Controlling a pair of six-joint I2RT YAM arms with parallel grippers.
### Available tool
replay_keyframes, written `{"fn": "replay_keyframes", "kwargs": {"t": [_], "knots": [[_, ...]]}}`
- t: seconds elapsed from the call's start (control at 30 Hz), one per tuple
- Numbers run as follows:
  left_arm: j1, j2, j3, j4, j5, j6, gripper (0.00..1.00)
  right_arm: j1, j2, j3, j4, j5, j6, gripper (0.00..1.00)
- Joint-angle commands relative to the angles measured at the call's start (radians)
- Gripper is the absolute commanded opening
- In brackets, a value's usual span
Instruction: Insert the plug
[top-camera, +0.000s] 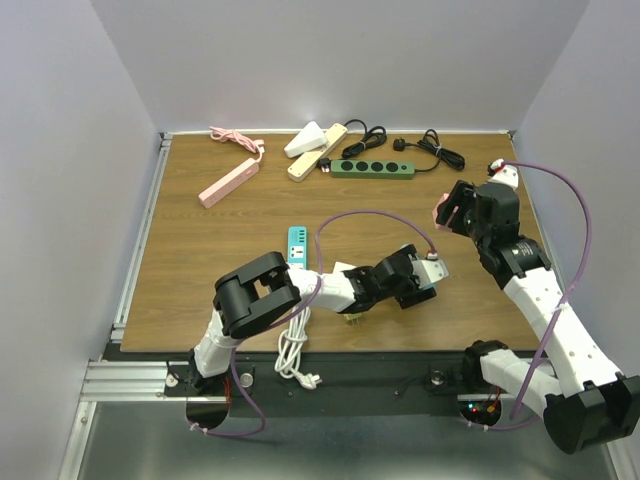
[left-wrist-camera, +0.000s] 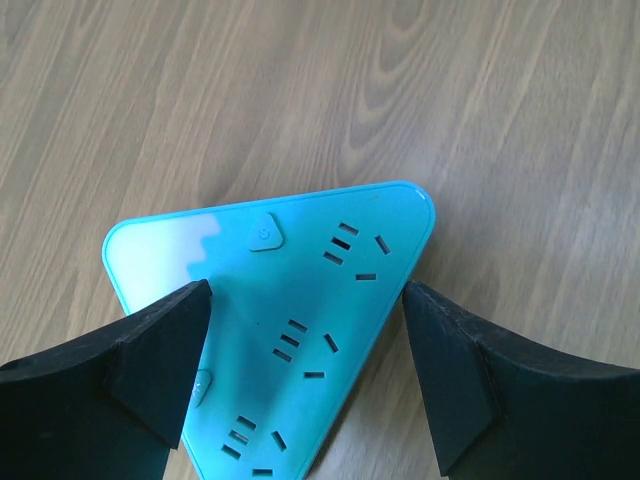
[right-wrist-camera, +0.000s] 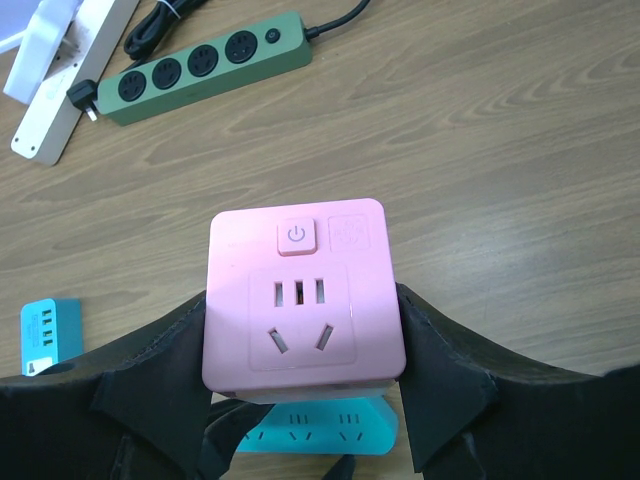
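The right gripper (right-wrist-camera: 303, 385) clamps the pink cube socket adapter (right-wrist-camera: 298, 300) aloft, plug side hidden, while the left gripper (left-wrist-camera: 305, 335), jaws released, straddles the teal triangular power strip (left-wrist-camera: 290, 215) on the wooden surface (left-wrist-camera: 450, 100), apparently to steady it for insertion.

Bright, even overhead light falls on my brown wooden table (top-camera: 200, 250), leaving only soft shadows. White glare washes one corner of the turquoise triangular plastic power strip (left-wrist-camera: 300, 300). A fainter sheen lies on the pink plastic cube socket (right-wrist-camera: 300, 300). Focus is sharp.
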Motion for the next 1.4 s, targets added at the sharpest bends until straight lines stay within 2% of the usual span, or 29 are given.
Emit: {"fn": "replay_keyframes", "kwargs": {"t": [0.0, 0.13, 0.3, 0.53, 0.73, 0.8, 0.93, 1.07, 1.2, 1.37], "knots": [[0.016, 0.024, 0.057, 0.006, -0.015, -0.046, 0.88, -0.006, -0.027, 0.033, 0.028, 0.017, -0.007, 0.00], [0.034, 0.053, 0.087, 0.008, -0.045, -0.091, 0.88, -0.006, -0.028, 0.022, 0.028, 0.017, 0.001, 0.01], [0.093, 0.070, 0.113, -0.023, -0.154, -0.204, 0.88, -0.006, -0.041, 0.009, 0.025, 0.040, -0.004, 0.00], [0.162, 0.059, 0.074, -0.024, -0.150, -0.289, 0.88, -0.007, -0.029, 0.002, 0.029, 0.037, -0.012, 0.01], [0.170, -0.005, 0.031, -0.006, -0.073, -0.325, 0.88, -0.006, 0.007, -0.044, 0.117, -0.111, -0.062, 0.00], [0.179, -0.053, 0.014, -0.006, -0.018, -0.342, 0.88, -0.006, 0.019, -0.068, 0.158, -0.209, -0.099, 0.00], [0.228, -0.140, -0.038, 0.005, 0.127, -0.428, 0.88, -0.006, 0.067, -0.096, 0.258, -0.312, -0.147, 0.01], [0.284, -0.206, -0.114, 0.037, 0.258, -0.520, 0.88, -0.006, 0.088, -0.133, 0.325, -0.339, -0.183, 0.01], [0.335, -0.252, -0.158, 0.063, 0.292, -0.616, 0.88, -0.006, 0.117, -0.169, 0.374, -0.374, -0.202, 0.00], [0.363, -0.217, -0.154, 0.071, 0.313, -0.652, 0.88, -0.004, 0.159, -0.202, 0.413, -0.363, -0.205, 0.00]]}}
